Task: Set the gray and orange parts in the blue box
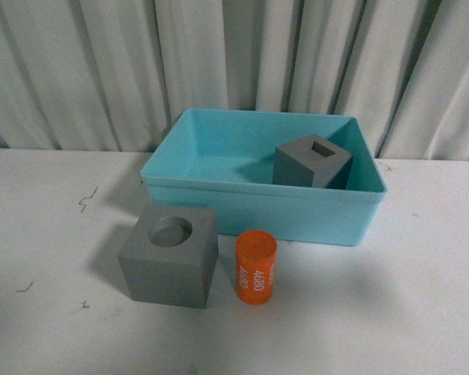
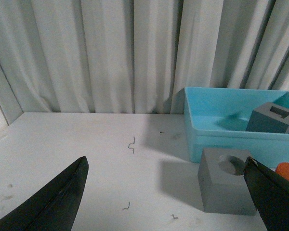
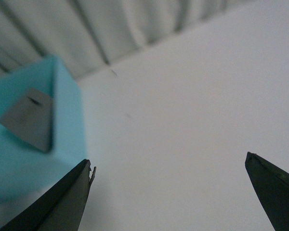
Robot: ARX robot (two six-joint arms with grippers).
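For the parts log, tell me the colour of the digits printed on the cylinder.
White, on the orange cylinder; the front view shows it best.

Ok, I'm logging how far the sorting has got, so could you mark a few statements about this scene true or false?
1. The square-recess cube is inside the box. True.
2. The round-recess cube is in the box too. False: it sits on the table in front of the box.
3. The cylinder stands upright beside the round-recess cube. True.
4. The left gripper holds the cylinder. False: it is open and empty.
5. The right gripper is open. True.
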